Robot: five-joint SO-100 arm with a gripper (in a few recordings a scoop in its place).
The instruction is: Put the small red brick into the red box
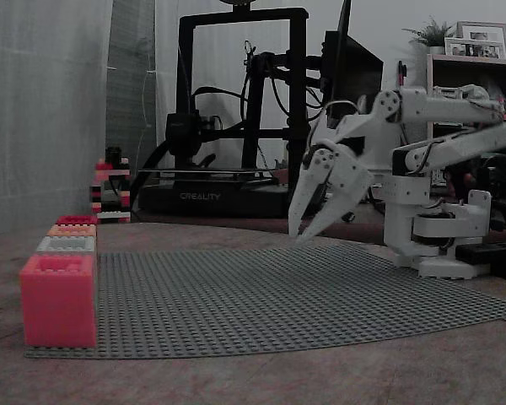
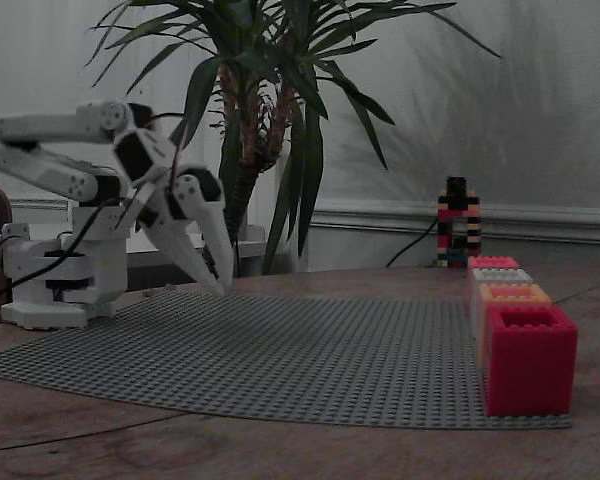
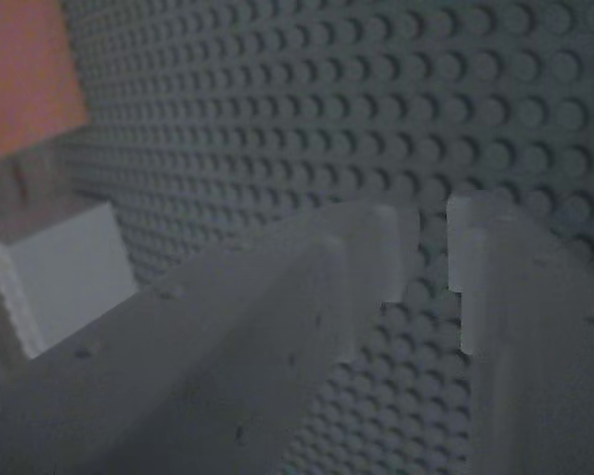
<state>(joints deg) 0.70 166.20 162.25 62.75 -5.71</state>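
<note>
Gripper (image 1: 302,229) white, fingers slightly parted with nothing between them, tips just above grey studded baseplate (image 1: 278,295); red box (image 2: 529,358) well apart at baseplate edge

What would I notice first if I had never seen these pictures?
Probably the white robot arm standing at the edge of the big grey studded mat, with its gripper pointing down just above the mat, holding nothing. Next, the row of toy-brick boxes along the mat's other edge, where the red box is the nearest in a fixed view. Behind the arm is a tall leafy plant.
</note>
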